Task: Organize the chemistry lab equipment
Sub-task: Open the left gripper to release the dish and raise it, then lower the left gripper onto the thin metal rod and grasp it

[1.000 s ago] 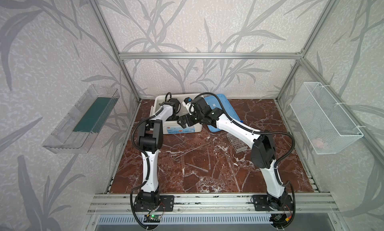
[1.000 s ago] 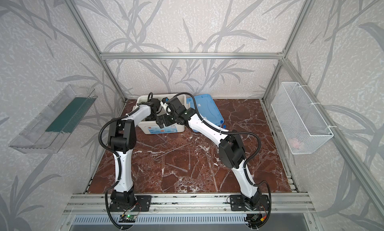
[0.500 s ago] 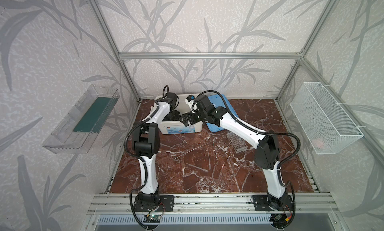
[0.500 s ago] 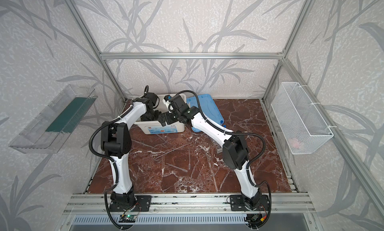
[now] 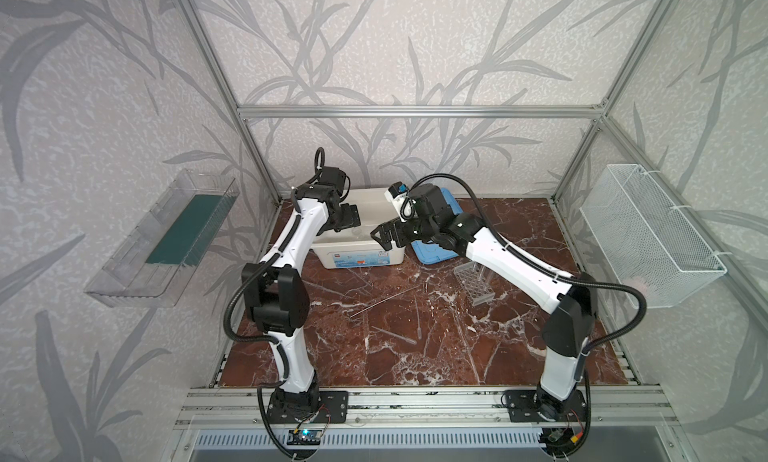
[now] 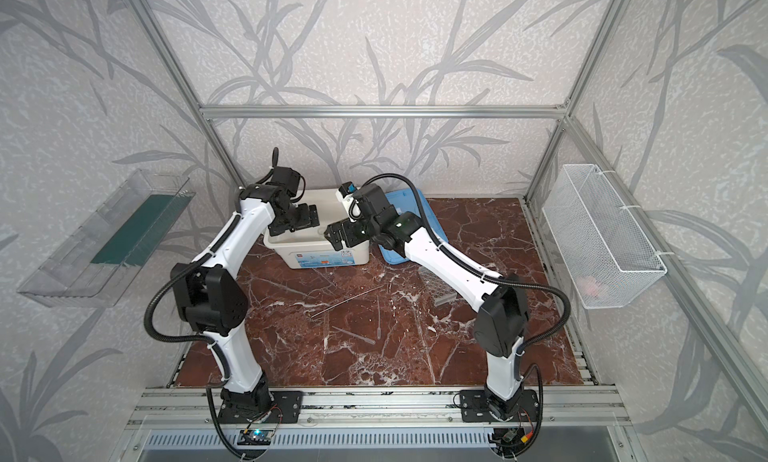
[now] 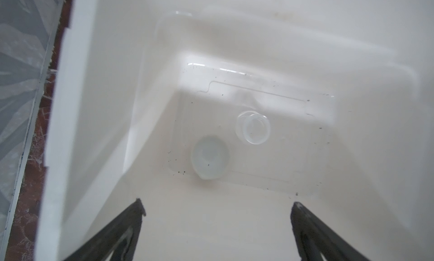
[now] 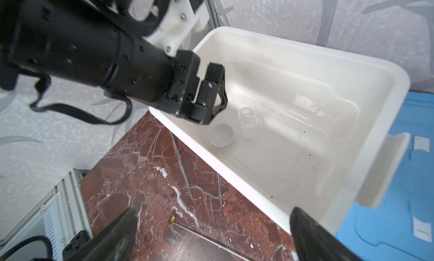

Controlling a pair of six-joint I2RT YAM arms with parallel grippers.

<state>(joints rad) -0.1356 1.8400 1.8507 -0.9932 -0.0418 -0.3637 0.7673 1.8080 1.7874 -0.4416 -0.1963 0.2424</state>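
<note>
In both top views the left tool (image 5: 349, 221) hangs over the open white tub (image 5: 361, 258), near its left end, and the right tool (image 5: 384, 239) sits at the tub's right front rim, facing the left one across the opening. Behind the right tool a blue lid (image 5: 436, 256) lies flat on the tabletop (image 5: 498, 356). The clear rack (image 5: 476, 285) stands under the right arm, well apart from both tools. A thin rod (image 5: 384, 302) and a dropper (image 5: 395, 334) lie on the marble in front of the tub, clear of either tool. In the left wrist view the left tool (image 7: 218, 204) is spread wide with nothing between its fingers (image 7: 131, 220). Below and ahead of it, on the tub floor (image 7: 270, 166), are the small round white dish (image 7: 209, 160) and, just beside it, the small clear glass jar (image 7: 253, 129). In the right wrist view the right tool (image 8: 213, 211) is also spread wide and empty, poised over the tub's near rim (image 8: 258, 194). The dish (image 8: 220, 135) and jar (image 8: 246, 117) sit in the tub beyond it, directly beneath the left tool (image 8: 215, 104).
</note>
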